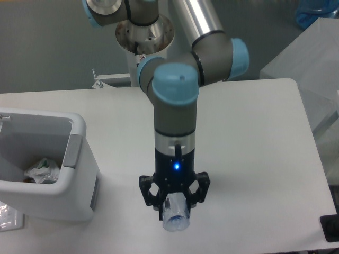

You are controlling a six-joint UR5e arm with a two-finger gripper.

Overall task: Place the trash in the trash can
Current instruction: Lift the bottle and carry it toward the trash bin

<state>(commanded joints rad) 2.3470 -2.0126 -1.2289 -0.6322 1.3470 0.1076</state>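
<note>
My gripper (175,207) hangs above the front middle of the table, shut on a clear plastic bottle (175,217) that points toward the camera, its round end showing below the fingers. The bottle is lifted off the tabletop. The white trash can (79,159) stands at the left edge, well apart from the gripper, with a grey panel on its right side. A crumpled clear-white wrapper (42,170) lies inside the can at the bottom.
The white table (254,159) spreads to the right, its rounded corner at the back right. A clear plastic bit (9,218) lies by the can's front left. A grey block (302,58) stands beyond the table's right side.
</note>
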